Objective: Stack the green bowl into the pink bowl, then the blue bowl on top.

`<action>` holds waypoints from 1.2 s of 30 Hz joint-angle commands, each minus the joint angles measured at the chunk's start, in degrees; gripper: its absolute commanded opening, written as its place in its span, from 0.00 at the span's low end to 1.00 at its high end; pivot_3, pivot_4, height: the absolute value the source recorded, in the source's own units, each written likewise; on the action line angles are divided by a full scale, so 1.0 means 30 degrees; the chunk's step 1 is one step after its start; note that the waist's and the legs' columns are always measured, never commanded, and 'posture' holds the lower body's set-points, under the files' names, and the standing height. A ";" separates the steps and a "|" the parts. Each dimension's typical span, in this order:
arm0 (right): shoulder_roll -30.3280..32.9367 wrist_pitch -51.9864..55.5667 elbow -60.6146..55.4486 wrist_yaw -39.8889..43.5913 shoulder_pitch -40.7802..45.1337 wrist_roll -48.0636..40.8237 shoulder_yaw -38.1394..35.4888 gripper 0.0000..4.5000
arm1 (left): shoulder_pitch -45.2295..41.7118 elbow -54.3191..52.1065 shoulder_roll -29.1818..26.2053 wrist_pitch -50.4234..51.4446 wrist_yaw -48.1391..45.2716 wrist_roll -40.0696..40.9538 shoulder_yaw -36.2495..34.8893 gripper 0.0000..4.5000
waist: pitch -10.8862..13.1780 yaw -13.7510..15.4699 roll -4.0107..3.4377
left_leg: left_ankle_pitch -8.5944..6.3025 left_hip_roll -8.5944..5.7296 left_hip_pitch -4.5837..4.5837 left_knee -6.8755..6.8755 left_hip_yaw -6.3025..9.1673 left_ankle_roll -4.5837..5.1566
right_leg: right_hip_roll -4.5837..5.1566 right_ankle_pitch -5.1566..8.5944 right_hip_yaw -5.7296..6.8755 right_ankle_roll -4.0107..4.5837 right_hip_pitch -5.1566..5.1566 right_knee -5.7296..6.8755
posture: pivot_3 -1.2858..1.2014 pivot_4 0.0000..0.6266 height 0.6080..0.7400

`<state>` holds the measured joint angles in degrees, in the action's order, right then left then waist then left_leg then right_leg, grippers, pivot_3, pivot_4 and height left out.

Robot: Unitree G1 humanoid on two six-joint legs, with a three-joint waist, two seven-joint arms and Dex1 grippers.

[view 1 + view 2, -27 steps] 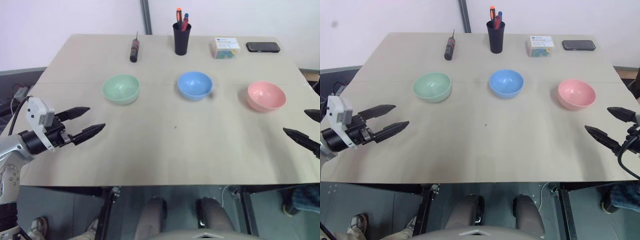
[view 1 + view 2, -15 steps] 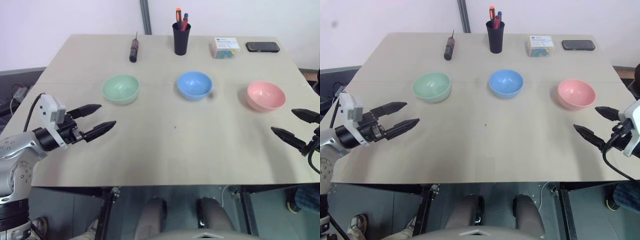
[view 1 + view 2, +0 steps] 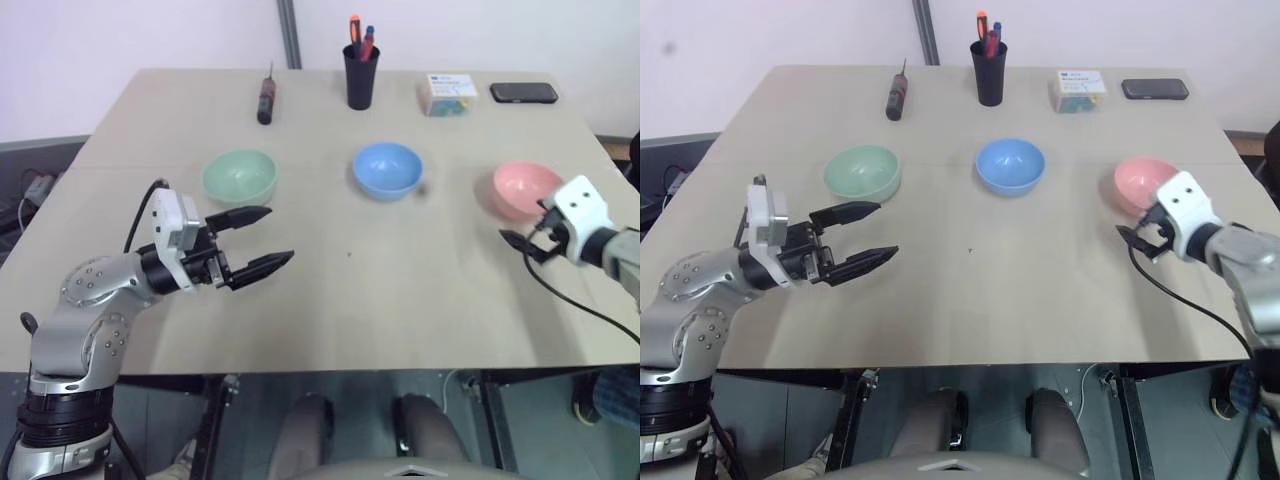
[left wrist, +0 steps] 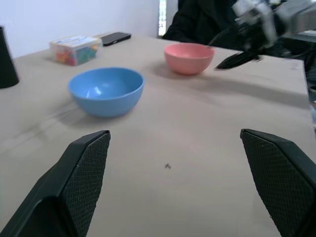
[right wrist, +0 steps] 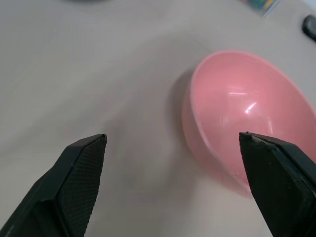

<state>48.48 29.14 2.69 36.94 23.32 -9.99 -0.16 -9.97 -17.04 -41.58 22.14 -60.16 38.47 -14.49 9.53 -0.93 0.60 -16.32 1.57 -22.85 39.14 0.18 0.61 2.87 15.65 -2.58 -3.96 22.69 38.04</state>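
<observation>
On table (image 3: 330, 300): three plain smooth round bowls in a row, same size.
Green bowl (image 3: 239, 177): pale mint, robot's left end.
Blue bowl (image 3: 388, 170): sky-blue, middle.
Pink bowl (image 5: 247, 118): salmon, glossy, right end.
L gripper (image 3: 258, 241): fingers wide apart, empty, just in front of green bowl.
R gripper (image 5: 180, 173): fingers spread, empty; pink bowl close ahead, nearer one finger (image 5: 276, 177).
</observation>
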 commanded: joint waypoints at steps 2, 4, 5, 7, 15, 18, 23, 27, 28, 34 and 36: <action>-0.0748 -0.2488 0.4656 0.0600 0.2801 0.2033 0.1564 1.00 | -0.0341 -0.1095 0.0351 -0.0459 0.0111 0.0311 0.0133 0.99 | 0.0000 0.0015 -0.0001 | 0.0001 0.0000 -0.0012 -0.0005 0.0009 -0.0002 | 0.0000 0.0000 0.0012 0.0002 0.0008 0.0003 | 0.52 0.24 1.00; -0.1098 -0.3369 0.6596 0.0715 0.3976 0.2556 0.1844 0.88 | -0.0188 -0.1283 0.0519 -0.0556 0.0248 0.0196 0.0245 1.00 | 0.0008 0.0014 -0.0013 | 0.0001 0.0002 -0.0015 -0.0014 0.0012 -0.0003 | 0.0002 0.0000 0.0013 0.0002 0.0013 -0.0002 | 0.52 0.24 1.00; -0.1178 -0.3744 0.7345 0.0787 0.4472 0.2775 0.1932 0.81 | -0.0126 -0.1363 0.0631 -0.0612 0.0361 0.0139 0.0302 1.00 | 0.0009 0.0045 -0.0015 | 0.0001 0.0000 -0.0018 -0.0015 0.0008 -0.0003 | 0.0007 0.0000 0.0010 0.0002 0.0015 -0.0008 | 0.52 0.24 1.00; -0.1269 -0.4323 0.8235 0.1174 0.5132 0.2993 0.2025 0.62 | -0.0043 -0.1494 0.0888 -0.0713 0.0607 0.0054 0.0425 1.00 | 0.0009 0.0051 -0.0016 | -0.0001 -0.0008 -0.0031 -0.0016 0.0017 -0.0001 | 0.0021 0.0000 0.0020 0.0002 0.0017 -0.0018 | 0.52 0.24 1.00; -0.1479 -0.4389 0.7239 0.2320 0.5349 0.3157 0.1819 0.01 | -0.0102 -0.1499 0.1602 -0.1001 0.1210 -0.0230 0.0857 1.00 | 0.0010 0.0021 -0.0017 | -0.0001 -0.0013 -0.0020 -0.0014 0.0018 0.0003 | 0.0028 -0.0001 0.0019 0.0001 0.0014 0.0008 | 0.52 0.24 1.00; -0.1450 -0.3866 0.5461 0.2561 0.4835 0.3120 0.1751 0.01 | -0.0111 -0.1166 0.1661 -0.1140 0.1187 -0.0329 0.0845 1.00 | 0.0010 0.0024 -0.0018 | -0.0002 -0.0013 -0.0019 -0.0010 0.0019 0.0003 | 0.0029 -0.0001 0.0017 0.0000 0.0014 0.0009 | 0.52 0.24 1.00; -0.0787 0.0622 -0.4416 0.4394 0.1180 0.1123 0.1957 0.01 | -0.0348 0.0023 0.1725 -0.1563 0.1188 -0.0690 0.0746 1.00 | 0.0009 0.0108 -0.0021 | -0.0003 -0.0008 -0.0033 -0.0017 0.0056 0.0004 | 0.0028 0.0000 0.0043 0.0001 0.0015 0.0005 | 0.52 0.24 1.00; -0.0923 0.3772 -1.0799 0.4282 -0.1161 -0.0129 0.2597 0.01 | -0.0367 0.0515 0.1768 -0.1949 0.0961 -0.0922 0.0918 1.00 | 0.0009 0.0106 -0.0020 | -0.0006 -0.0010 -0.0055 -0.0010 0.0098 0.0007 | 0.0035 0.0001 0.0076 0.0000 0.0013 -0.0004 | 0.52 0.24 1.00; -0.1097 0.4331 -1.1787 0.3938 -0.1461 -0.0092 0.2955 0.01 | -0.0352 0.0560 0.1815 -0.2023 0.0951 -0.0980 0.1008 1.00 | 0.0009 0.0063 -0.0019 | -0.0005 -0.0014 -0.0055 -0.0004 0.0096 0.0008 | 0.0039 0.0000 0.0075 -0.0001 0.0011 -0.0002 | 0.52 0.24 1.00; -0.2840 0.4351 -1.1716 0.1932 -0.1025 0.2141 0.6469 0.01 | -0.0483 0.0696 0.2319 -0.2198 0.0967 -0.1278 0.1655 1.00 | 0.0002 0.0051 -0.0007 | 0.0001 -0.0019 0.0008 0.0027 0.0097 0.0002 | 0.0020 -0.0002 0.0071 -0.0002 -0.0031 0.0035 | 0.52 0.24 1.00; -0.3104 0.4198 -1.0847 0.1680 -0.0705 0.2462 0.6689 0.18 | -0.0551 0.0700 0.2369 -0.2192 0.0950 -0.1314 0.1747 1.00 | 0.0003 0.0054 -0.0007 | 0.0003 -0.0021 0.0009 0.0037 0.0090 -0.0001 | 0.0019 -0.0002 0.0062 -0.0002 -0.0022 0.0054 | 0.52 0.24 1.00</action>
<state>39.06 42.30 -30.25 43.12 19.82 -4.00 20.74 -10.98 -14.50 -34.37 16.61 -57.25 34.82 -8.86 9.54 -0.76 0.57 -16.31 1.50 -22.83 39.26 0.44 0.61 2.93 15.64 -2.39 -3.97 22.61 38.20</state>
